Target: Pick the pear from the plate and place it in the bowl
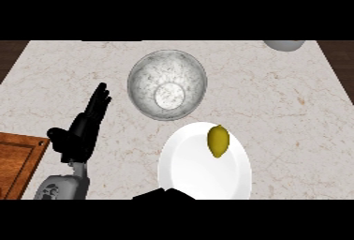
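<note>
A yellow-green pear lies on the upper part of a white plate at the counter's near middle. Just beyond the plate stands a grey marbled bowl with nothing in it. My left hand rests open to the left of both, fingers straight and pointing away, a hand's width from the bowl's rim. At the picture's lower edge a black shape overlaps the plate's near-left rim; it looks like part of my right hand, most of it hidden.
A wooden cutting board lies at the left edge, close to my left forearm. Part of a grey round vessel shows at the far right corner. Dark floor borders the counter on both sides.
</note>
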Robot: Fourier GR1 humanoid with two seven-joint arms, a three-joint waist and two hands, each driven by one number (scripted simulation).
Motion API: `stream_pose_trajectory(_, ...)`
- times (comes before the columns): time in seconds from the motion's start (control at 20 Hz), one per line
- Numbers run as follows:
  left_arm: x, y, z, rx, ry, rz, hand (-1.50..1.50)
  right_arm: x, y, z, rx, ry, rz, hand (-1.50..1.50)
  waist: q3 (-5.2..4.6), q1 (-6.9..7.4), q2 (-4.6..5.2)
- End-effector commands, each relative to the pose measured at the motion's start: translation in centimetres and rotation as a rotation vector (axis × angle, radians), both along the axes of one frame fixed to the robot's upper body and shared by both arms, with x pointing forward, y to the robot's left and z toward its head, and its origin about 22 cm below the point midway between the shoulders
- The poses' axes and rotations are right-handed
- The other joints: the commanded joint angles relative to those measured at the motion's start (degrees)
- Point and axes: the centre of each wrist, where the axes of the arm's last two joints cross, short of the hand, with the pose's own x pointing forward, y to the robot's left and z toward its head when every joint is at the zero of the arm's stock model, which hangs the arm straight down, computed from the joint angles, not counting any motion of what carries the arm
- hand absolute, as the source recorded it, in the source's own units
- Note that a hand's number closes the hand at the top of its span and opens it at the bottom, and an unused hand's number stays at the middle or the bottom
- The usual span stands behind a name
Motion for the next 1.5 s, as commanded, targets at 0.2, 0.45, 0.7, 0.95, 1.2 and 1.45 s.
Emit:
stream_pose_trajectory(0.2,0.9,-0.7,0.9,-0.005,0.003,-0.003,0.00,-0.1,0.3,8.6,-0.014,-0.083,-0.134,1.50,-0.09,0.63,0.14)
stream_pose_trajectory(0.45,1.7,-0.5,0.6,0.005,-0.004,-0.001,0.00,0.8,1.9,11.9,0.004,-0.047,-0.196,1.50,-0.08,0.52,0.14)
stream_pose_trajectory(0.7,1.6,-0.5,1.8,0.001,-0.016,-0.009,0.00,5.0,3.8,14.0,-0.030,-0.051,-0.271,1.50,-0.04,0.71,0.21)
stream_pose_trajectory(0.95,0.4,-0.8,-0.1,-0.005,-0.002,-0.013,0.00,9.6,5.0,11.8,-0.175,-0.117,-0.393,1.50,-0.05,0.89,0.41)
stream_pose_trajectory(1.2,0.2,-1.2,-0.8,0.005,-0.010,-0.020,0.00,14.0,5.6,11.8,-0.287,-0.259,-0.473,1.50,-0.09,1.44,0.69)
stream_pose_trajectory(1.45,2.1,0.2,1.2,0.006,-0.004,-0.005,0.00,18.0,5.0,9.4,-0.291,-0.236,-0.530,1.50,-0.03,0.82,0.58)
